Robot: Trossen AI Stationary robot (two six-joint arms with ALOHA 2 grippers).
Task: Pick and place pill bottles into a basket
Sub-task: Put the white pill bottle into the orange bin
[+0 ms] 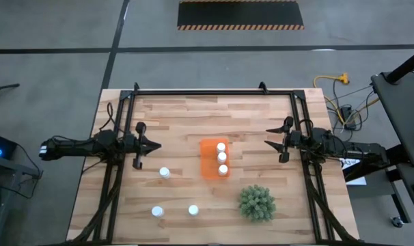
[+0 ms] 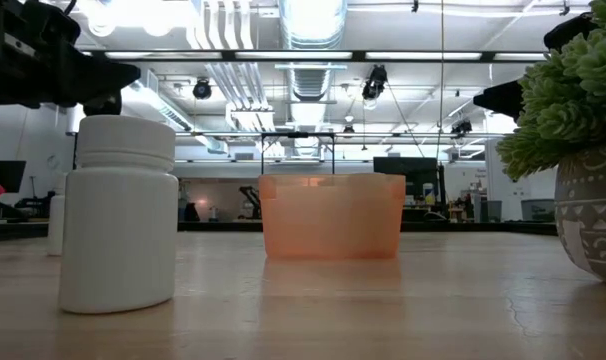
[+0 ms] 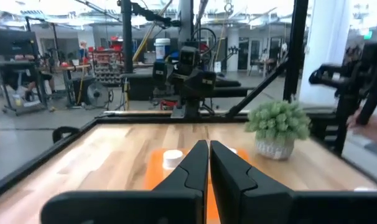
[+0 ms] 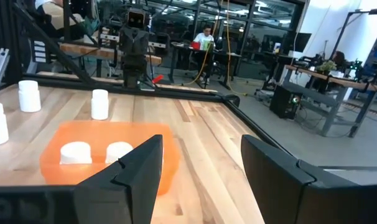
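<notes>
A round green spiky plant (image 1: 256, 203) in a patterned pot is seen on the wooden table (image 1: 180, 113) — hazard-striped floor mat (image 1: 240, 14) beyond.

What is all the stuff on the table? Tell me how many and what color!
pill bottles in the basket: three, white, in a row along the basket's right side
pill bottles on the table: three, white, standing left of the basket, nearer the front edge
basket: one, orange, middle of the table
plant: one, green and spiky, in a patterned pot, front right
table: one, light wood
left gripper: dark, shut, empty, left of the basket
right gripper: dark, open, empty, right of the basket
</notes>
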